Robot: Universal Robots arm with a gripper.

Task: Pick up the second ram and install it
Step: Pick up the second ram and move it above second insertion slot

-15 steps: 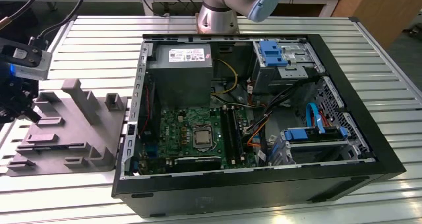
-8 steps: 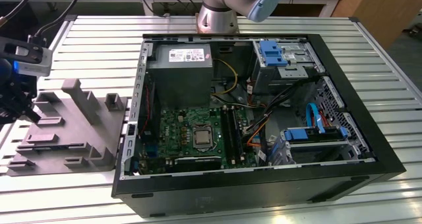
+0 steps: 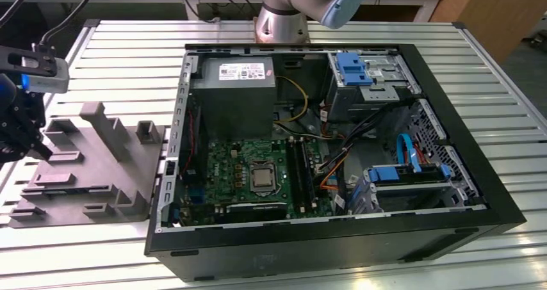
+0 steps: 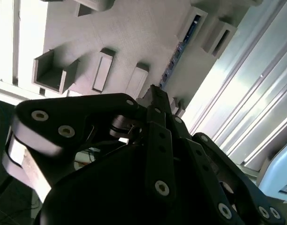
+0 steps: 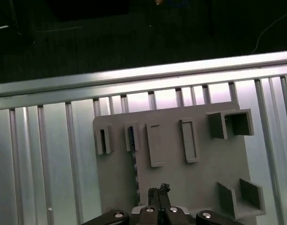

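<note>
The second ram [image 5: 133, 159] is a thin dark blue-green stick standing on edge in a slot of the grey holder block [image 5: 181, 173]. In the second wrist view the ram [image 4: 180, 44] runs along the same holder [image 4: 134, 33]. My gripper [image 5: 159, 191] hovers above the holder, just beside the ram and apart from it. Its black fingers [image 4: 155, 101] are drawn together with nothing between them. In the exterior view the gripper [image 3: 24, 143] hangs at the far left, over the holder's [image 3: 94, 175] left end.
An open black computer case [image 3: 334, 239] lies to the exterior view's right of the holder, with the motherboard [image 3: 248, 168] and its long black memory slots [image 3: 299, 168] inside. Everything rests on a ribbed metal table [image 3: 478, 53]. The arm's base [image 3: 282, 21] stands at the back.
</note>
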